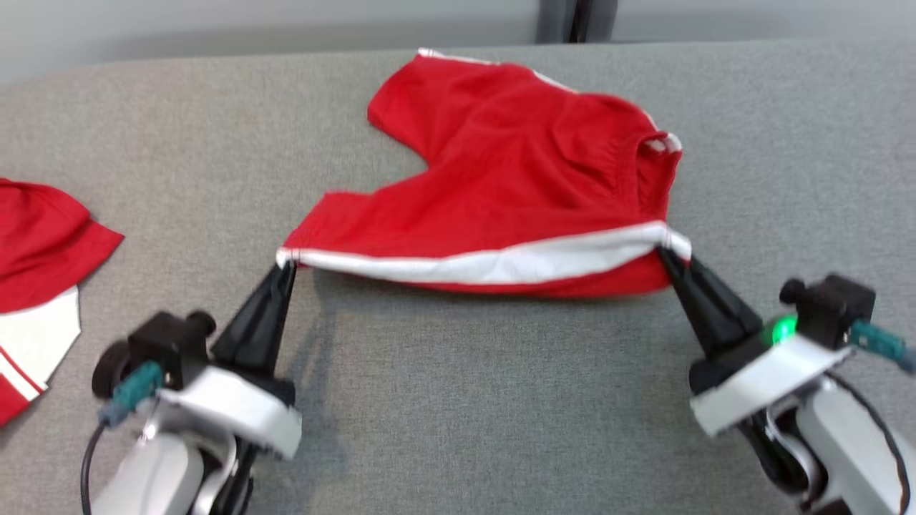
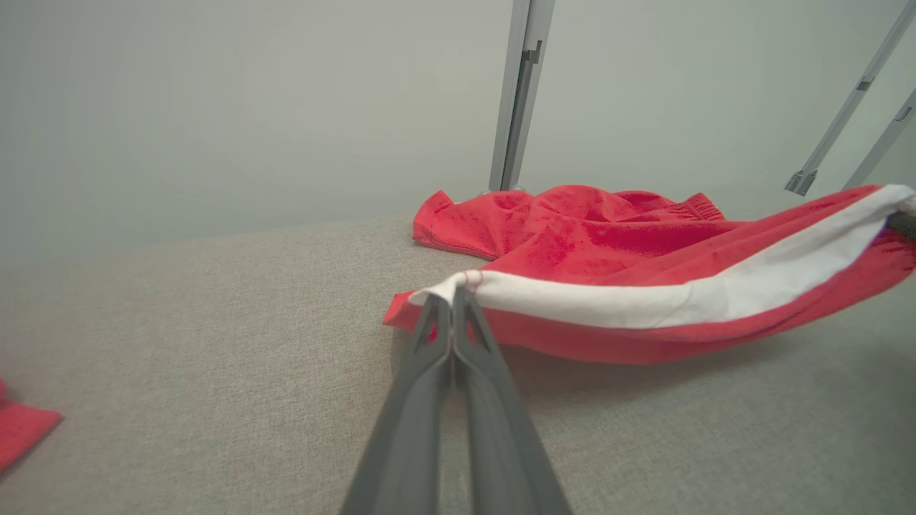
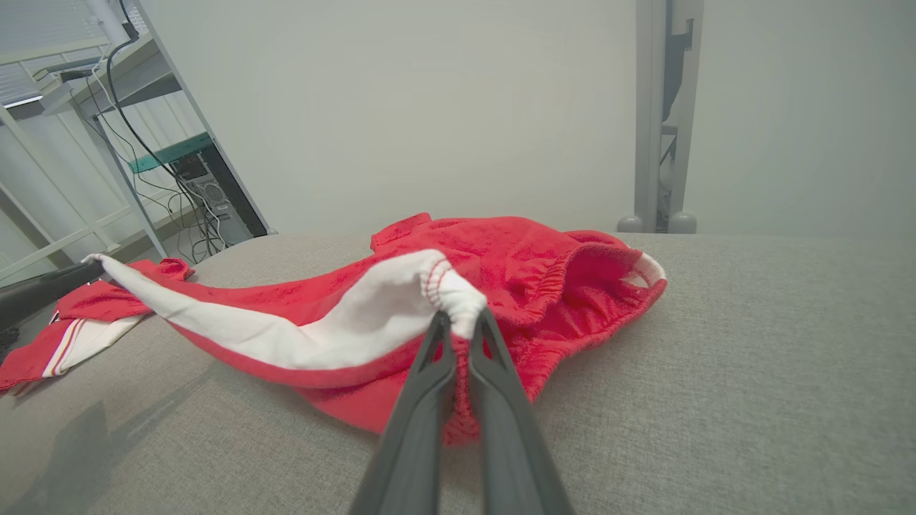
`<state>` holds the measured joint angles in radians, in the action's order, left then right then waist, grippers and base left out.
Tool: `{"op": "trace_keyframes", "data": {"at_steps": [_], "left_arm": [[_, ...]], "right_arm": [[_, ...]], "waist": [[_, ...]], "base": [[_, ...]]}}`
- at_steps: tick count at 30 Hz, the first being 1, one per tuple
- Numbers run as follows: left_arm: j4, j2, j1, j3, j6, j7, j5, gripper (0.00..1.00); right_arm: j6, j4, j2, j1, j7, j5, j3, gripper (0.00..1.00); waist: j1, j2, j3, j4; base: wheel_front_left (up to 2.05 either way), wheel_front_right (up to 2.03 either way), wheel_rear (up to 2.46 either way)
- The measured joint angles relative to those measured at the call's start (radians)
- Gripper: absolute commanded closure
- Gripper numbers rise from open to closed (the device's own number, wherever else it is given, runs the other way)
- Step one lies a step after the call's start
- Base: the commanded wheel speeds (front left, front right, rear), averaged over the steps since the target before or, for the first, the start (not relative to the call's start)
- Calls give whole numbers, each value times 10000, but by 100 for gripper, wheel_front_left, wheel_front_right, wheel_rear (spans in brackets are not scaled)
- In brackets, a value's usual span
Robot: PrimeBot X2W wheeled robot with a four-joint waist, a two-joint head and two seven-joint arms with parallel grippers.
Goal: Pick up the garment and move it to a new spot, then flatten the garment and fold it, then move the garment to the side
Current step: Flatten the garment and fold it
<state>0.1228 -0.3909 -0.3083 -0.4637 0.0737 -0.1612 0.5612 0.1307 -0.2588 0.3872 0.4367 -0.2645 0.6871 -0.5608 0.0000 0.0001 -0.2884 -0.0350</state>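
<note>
Your left gripper (image 1: 286,267) is pinching shut on the white-striped edge of the red shorts (image 1: 515,164), sagging mid-worktop (image 1: 458,400) toward the far edge; your right gripper (image 1: 667,250) is clamping the other end. Tug unevenly, and you'd risk a corner slipping free and bunching.

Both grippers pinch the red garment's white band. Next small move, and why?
Probably lift both together: left gripper and right gripper are shut on the ends of the white band, it sags between them, and most of the garment lies rumpled on the table.
</note>
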Motion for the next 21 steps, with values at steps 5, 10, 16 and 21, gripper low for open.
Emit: {"op": "trace_keyframes", "data": {"at_steps": [5, 10, 16, 21], "left_arm": [[-2115, -635, 1749, -52, 777, 1101, 226, 100], [-3630, -1216, 3021, -140, 1308, 2217, 514, 100], [-5093, -1739, 4047, -207, 1793, 3173, 807, 100], [-5459, -1906, 4095, -52, 1906, 3323, 920, 100]], "right_arm": [[0, 671, 199, -1453, 0, -253, 192, 100], [0, 1189, 307, -2714, 0, -360, 357, 100], [0, 1620, 512, -4021, 79, -190, 777, 100], [0, 1954, 453, -4269, 541, 77, 846, 100]], "waist": [[0, -1, 587, 42], [0, 0, 1063, 77], [0, 0, 1397, 52], [0, 0, 1394, 115]], "base": [[0, 0, 0], [0, 0, 0], [0, 0, 0], [0, 0, 0]]}}
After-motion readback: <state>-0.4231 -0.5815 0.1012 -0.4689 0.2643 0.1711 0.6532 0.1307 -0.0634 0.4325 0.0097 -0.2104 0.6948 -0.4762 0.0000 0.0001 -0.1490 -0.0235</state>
